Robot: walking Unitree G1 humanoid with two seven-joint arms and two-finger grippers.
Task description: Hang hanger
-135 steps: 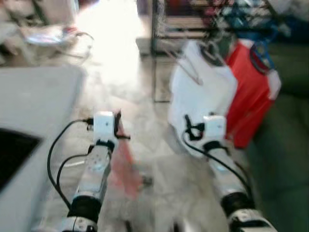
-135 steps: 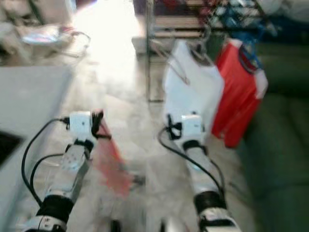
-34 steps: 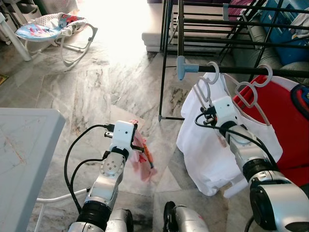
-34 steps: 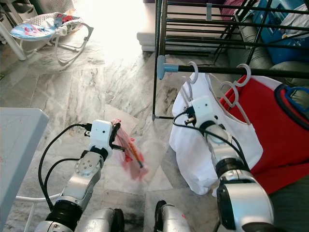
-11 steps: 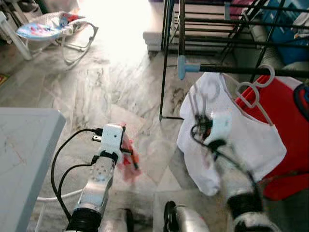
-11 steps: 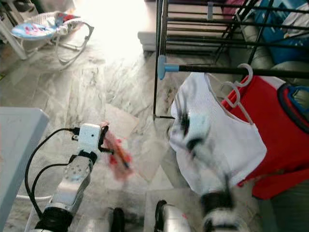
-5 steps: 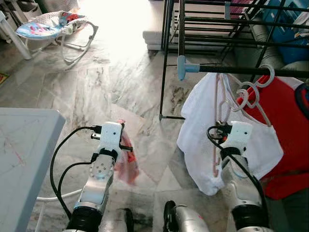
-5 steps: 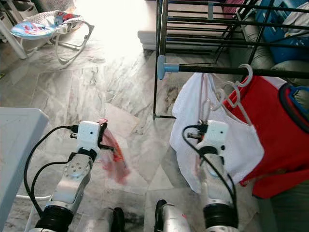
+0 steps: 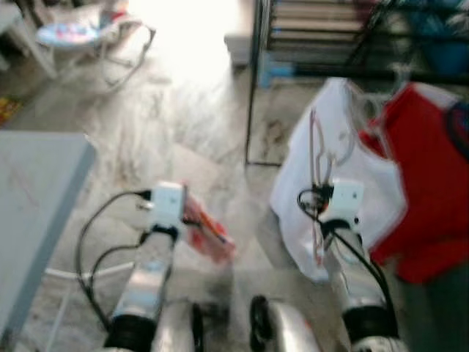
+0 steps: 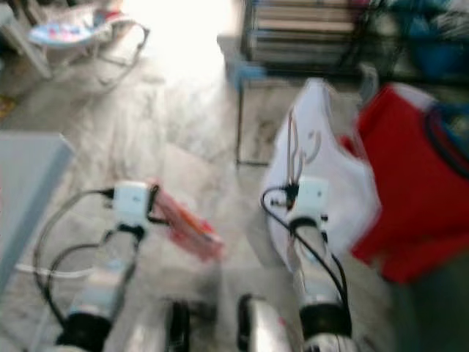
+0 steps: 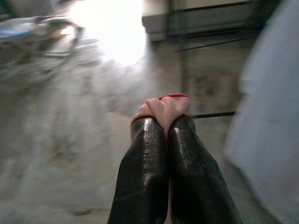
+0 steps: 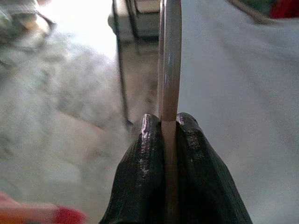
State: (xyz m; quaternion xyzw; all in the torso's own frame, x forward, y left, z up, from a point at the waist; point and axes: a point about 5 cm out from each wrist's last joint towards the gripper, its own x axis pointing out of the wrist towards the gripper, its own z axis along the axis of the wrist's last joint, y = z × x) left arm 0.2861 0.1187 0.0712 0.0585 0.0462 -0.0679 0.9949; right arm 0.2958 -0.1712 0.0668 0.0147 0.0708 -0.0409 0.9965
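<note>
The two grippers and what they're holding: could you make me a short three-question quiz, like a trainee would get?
1. True or false: the right gripper is shut on a thin pale hanger.
2. What does the left gripper pinch? A) a pink cloth B) a blue cup C) a metal spoon
3. Fill in: beside the white shirt hangs a ____ garment.

Key:
1. True; the hanger runs up between the black fingers.
2. A; the pink cloth bunches at the fingertips.
3. Red.
</note>
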